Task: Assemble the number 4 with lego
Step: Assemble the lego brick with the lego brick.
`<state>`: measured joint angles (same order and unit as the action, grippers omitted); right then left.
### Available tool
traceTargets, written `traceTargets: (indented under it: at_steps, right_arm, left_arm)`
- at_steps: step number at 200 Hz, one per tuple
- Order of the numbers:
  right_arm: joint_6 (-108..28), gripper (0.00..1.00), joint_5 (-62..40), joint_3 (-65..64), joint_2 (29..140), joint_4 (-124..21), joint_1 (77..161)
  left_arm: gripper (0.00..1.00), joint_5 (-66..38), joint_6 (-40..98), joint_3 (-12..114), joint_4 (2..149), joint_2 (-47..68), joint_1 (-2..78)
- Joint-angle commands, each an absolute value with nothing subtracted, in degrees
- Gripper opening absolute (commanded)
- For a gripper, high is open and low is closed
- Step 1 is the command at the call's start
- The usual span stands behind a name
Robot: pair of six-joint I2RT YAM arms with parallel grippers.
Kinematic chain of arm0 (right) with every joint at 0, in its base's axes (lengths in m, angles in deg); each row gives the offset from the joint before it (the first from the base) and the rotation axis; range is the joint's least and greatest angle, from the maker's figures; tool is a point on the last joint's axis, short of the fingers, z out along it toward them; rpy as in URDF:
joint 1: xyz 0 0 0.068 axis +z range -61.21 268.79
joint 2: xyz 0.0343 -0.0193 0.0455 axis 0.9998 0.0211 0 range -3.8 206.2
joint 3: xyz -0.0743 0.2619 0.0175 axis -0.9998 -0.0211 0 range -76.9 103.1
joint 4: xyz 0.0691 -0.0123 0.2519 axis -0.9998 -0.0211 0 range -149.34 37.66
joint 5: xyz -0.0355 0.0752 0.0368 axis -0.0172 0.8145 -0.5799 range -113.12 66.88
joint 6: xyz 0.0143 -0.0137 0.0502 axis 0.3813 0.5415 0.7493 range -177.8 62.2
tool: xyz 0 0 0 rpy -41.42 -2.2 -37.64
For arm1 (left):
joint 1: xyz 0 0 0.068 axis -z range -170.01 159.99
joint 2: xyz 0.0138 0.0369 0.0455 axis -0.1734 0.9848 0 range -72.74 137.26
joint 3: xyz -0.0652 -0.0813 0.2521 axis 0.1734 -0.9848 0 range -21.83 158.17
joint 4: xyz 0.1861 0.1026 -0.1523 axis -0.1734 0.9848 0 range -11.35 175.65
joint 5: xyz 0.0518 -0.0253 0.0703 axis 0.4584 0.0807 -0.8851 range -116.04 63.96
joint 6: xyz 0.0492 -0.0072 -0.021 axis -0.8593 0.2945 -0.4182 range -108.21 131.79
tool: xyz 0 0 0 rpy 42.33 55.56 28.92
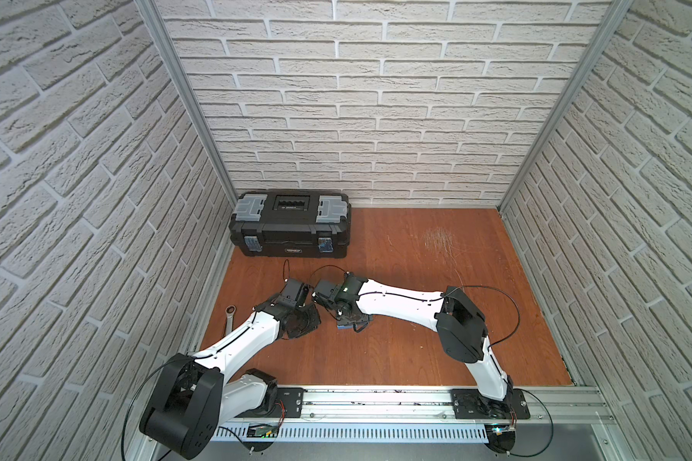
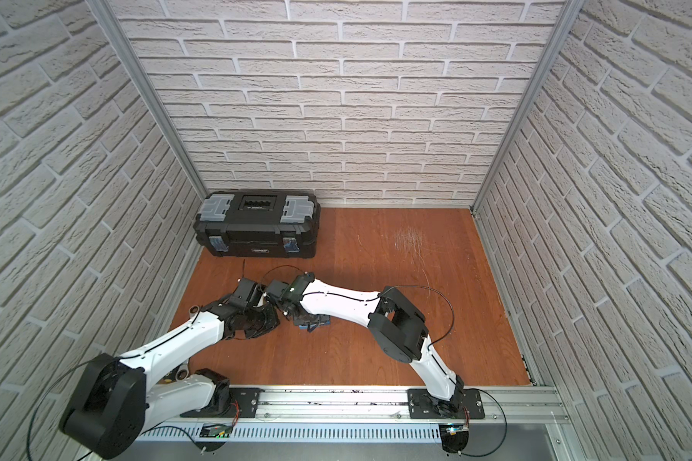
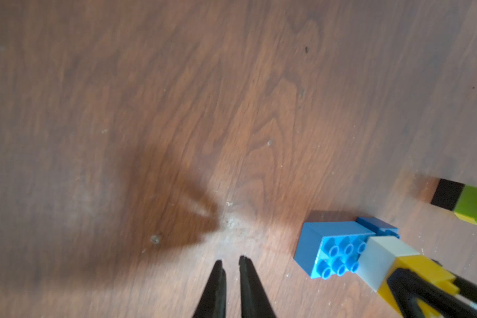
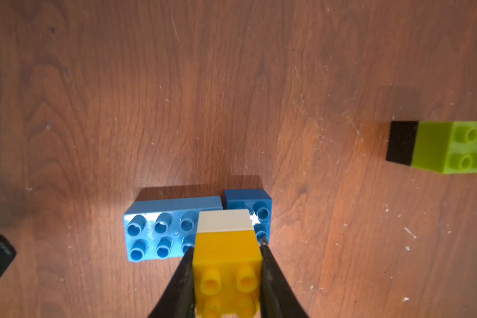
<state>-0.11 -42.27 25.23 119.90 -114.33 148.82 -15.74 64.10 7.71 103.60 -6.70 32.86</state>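
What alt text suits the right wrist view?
The right pincer grips a yellow brick joined to a white brick, over a light-blue brick and a dark-blue brick on a wooden table. A black and green pair lies apart.

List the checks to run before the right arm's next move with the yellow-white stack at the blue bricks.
1. Grip: right gripper shut on the sides of the yellow brick - ok.
2. Joint: white brick flush against the yellow one - ok.
3. Seating: stack pressed onto the long blue brick and dark blue brick - cannot tell; in the right wrist view it covers their seam.
4. Other arm: left gripper shut, empty, apart from the bricks - ok.
5. Spare pair: green brick joined to black brick, lying apart from the stack - ok.
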Motion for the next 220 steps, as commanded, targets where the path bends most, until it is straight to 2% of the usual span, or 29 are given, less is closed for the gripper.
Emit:
traceTargets:
  at_steps: [1,57,81,140,220]
  right_arm:
    - [-2.3,0.02,-43.4,23.5,124.1,-118.6,147.9]
    - [-3.4,0.02,-39.9,19.7,124.6,-112.4,146.5]
    - [-4.0,0.02,-34.9,16.3,125.0,-108.0,144.5]
    - [-5.9,0.02,-23.1,10.1,131.9,-110.4,143.6]
    - [-8.6,0.02,-22.5,16.6,139.6,-114.0,144.4]
  left_arm:
    - [0.15,-15.4,64.2,6.8,102.1,-6.3,32.7]
    - [0.15,-15.3,63.9,6.9,102.1,-5.7,32.7]
    - [0.15,-15.3,64.1,6.8,102.2,-6.2,32.7]
    - [0.15,-15.1,64.2,7.6,101.7,-5.8,32.7]
    - [0.14,-15.3,66.8,9.2,98.9,-1.5,37.4]
